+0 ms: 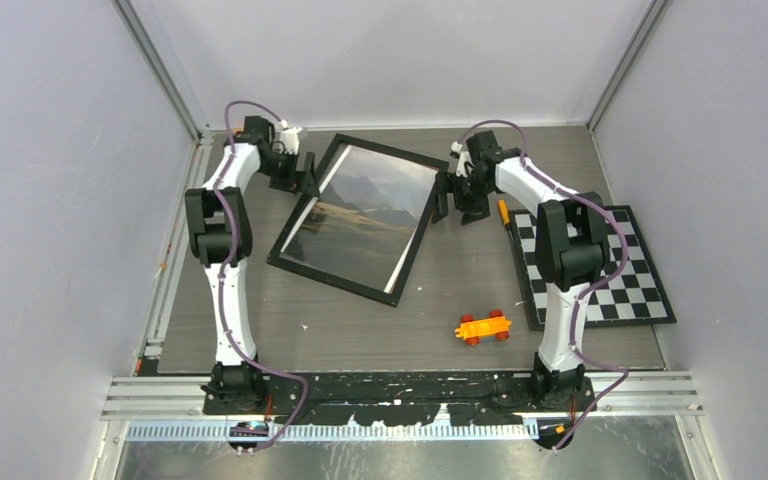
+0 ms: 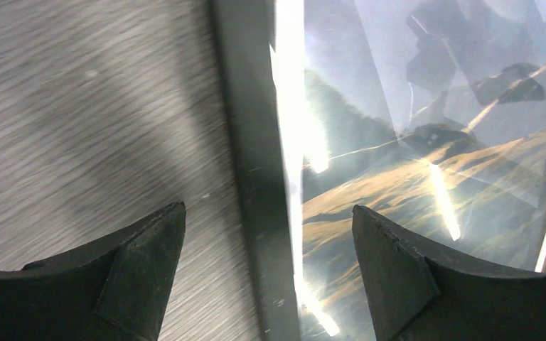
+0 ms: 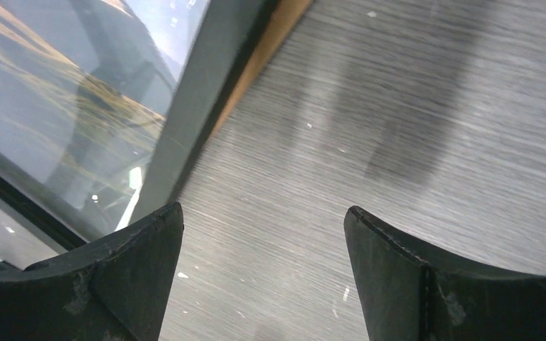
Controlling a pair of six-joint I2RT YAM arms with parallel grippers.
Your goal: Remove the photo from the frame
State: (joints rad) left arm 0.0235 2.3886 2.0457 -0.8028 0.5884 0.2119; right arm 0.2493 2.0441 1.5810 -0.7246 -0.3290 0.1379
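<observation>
Black frame: lies skewed on the grey wood-grain counter, between the two arms.
Photo: inside the frame, face up, with glare across it.
Left end effector: wide, holding nothing. It straddles the frame's left edge, one finger over the counter and one over the photo.
Right end effector: wide, holding nothing, over bare counter just beside the frame's right edge.
Frame rim: light wood shows under that edge.
Contact: can't tell.
Other: checkerboard mat and orange toy car, right side.

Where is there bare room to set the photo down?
Bare wood-grain table lies between the thin black picture frame and the arm bases, left of the small orange toy car. Crowded: the right, by the checkerboard mat.
</observation>
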